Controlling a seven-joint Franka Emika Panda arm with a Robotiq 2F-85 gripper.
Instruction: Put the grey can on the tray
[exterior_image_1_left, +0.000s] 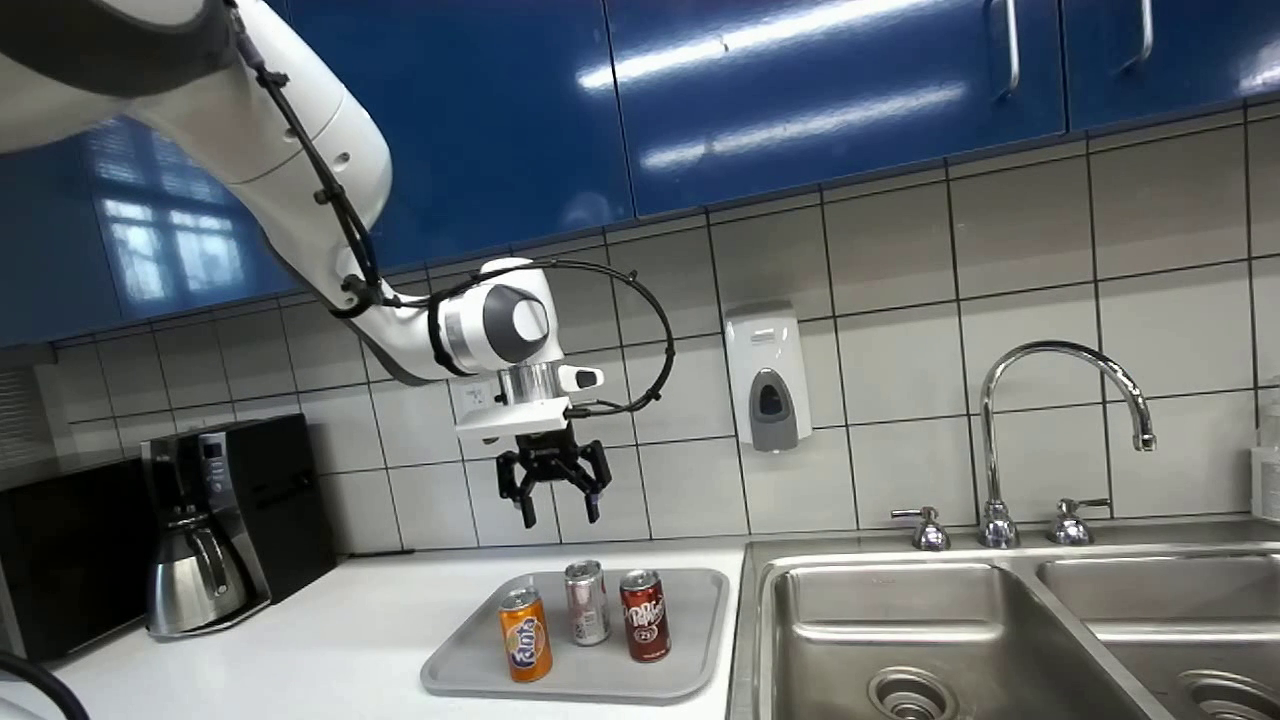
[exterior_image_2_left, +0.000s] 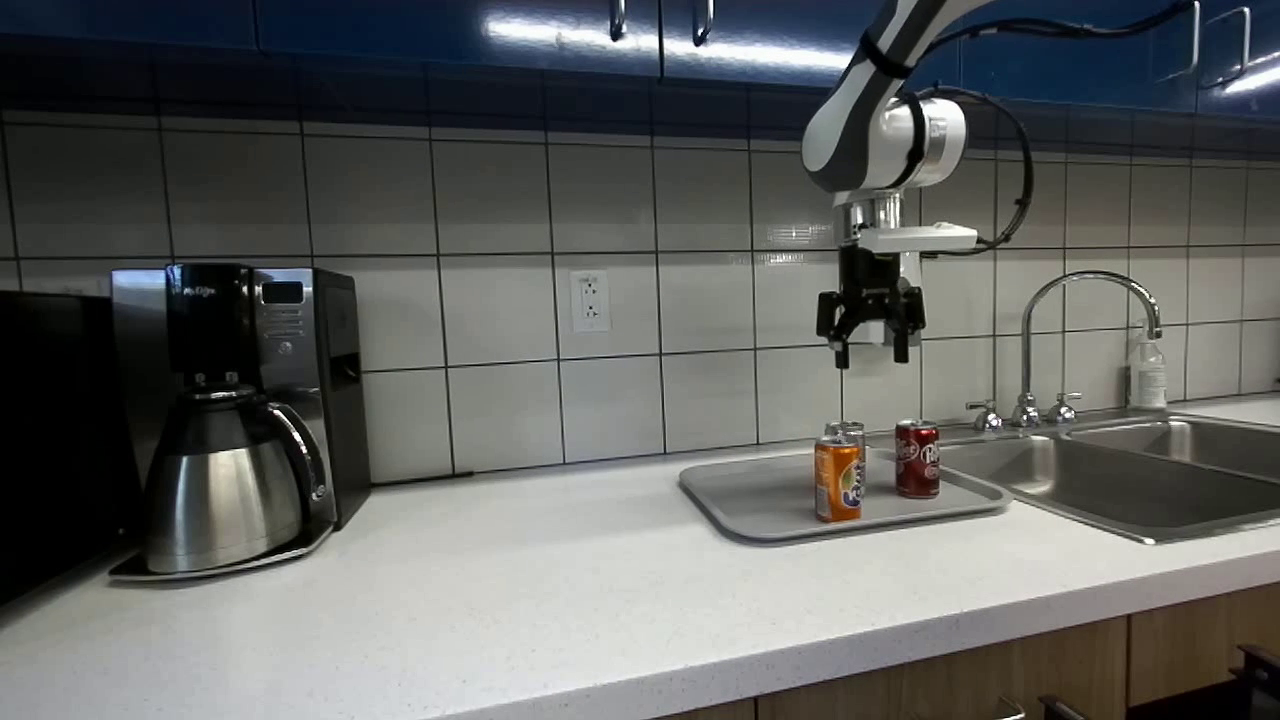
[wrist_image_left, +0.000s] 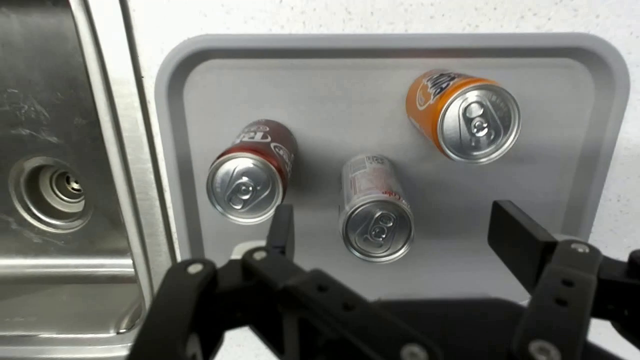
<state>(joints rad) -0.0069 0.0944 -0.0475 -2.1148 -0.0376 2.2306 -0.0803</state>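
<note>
So, grey Coke can (wrist_image_left: 377, 208): upright on the tray (exterior_image_1_left: 690, 640), already where the task wants it; stands between the other two cans, touching neither, set slightly back toward the tile wall (exterior_image_1_left: 680, 490).
Gripper (exterior_image_1_left: 560, 513): released, jaws spread wide apart; hangs pointing down in the air above the tray, apart from all three cans.
Panda arm (exterior_image_1_left: 225, 125): white, bent down in front of the blue cabinets (exterior_image_1_left: 860, 70), over the countertop (exterior_image_2_left: 560, 560).
Fanta can (exterior_image_1_left: 525, 635): orange, upright on the tray; in an exterior view it hides most of the grey Coke can (exterior_image_2_left: 845, 428).
Dr Pepper can (exterior_image_1_left: 645, 615): dark red, upright on the tray, nearest of the three to the sink (exterior_image_1_left: 890, 600).
Tray: grey, rounded corners, raised rim, flat on the countertop just beside the sink.
Sink: stainless steel, two basins; gooseneck faucet (exterior_image_1_left: 991, 450) behind, a lever handle (exterior_image_1_left: 931, 535) on either side of it.
Soap dispenser (exterior_image_1_left: 768, 375): white with grey lower front, mounted on the tile wall.
Pump bottle (exterior_image_2_left: 1150, 375): at the back of the sink, label too small to read.
Coffee maker (exterior_image_2_left: 285, 345): black and silver, steel carafe (exterior_image_2_left: 225, 500) seated in it, on the countertop well apart from the tray.
Wall outlet (exterior_image_2_left: 590, 300): on the tile wall, between coffee maker and arm in an exterior view.
</note>
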